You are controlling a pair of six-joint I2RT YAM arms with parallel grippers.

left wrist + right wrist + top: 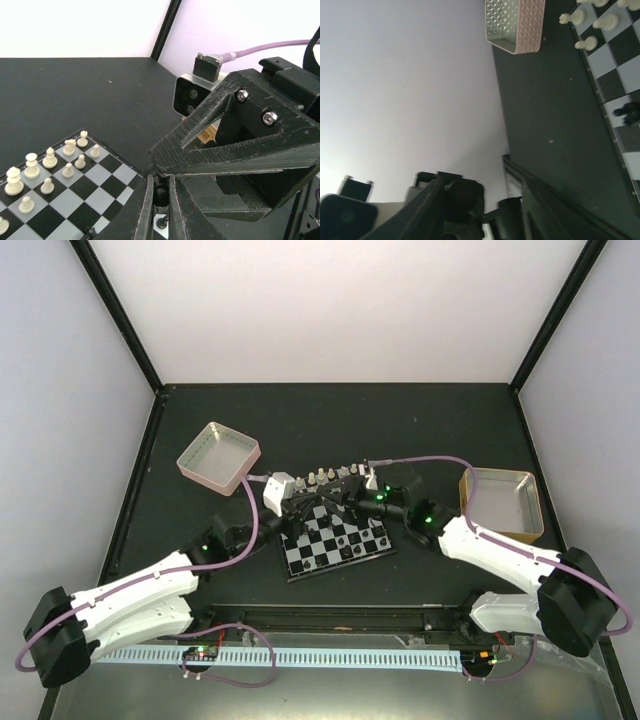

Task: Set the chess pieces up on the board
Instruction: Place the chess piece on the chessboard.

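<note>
A: Nearest entry?
B: Board (310,562), lying mid-tabletop (330,430); a few black pieces (352,540) are standing on it.
A: Next?
B: Both jaws are hovering together over its far edge, likely for a hand-over. Left jaws are pinching shut on what looks like a black piece (160,192). Right jaws are gaping, gripping nothing visible.
A: Beyond?
B: White pieces (50,160) are filling the far ranks. Pink tray (218,455) and tan tray (500,502) are flanking, well apart.
</note>
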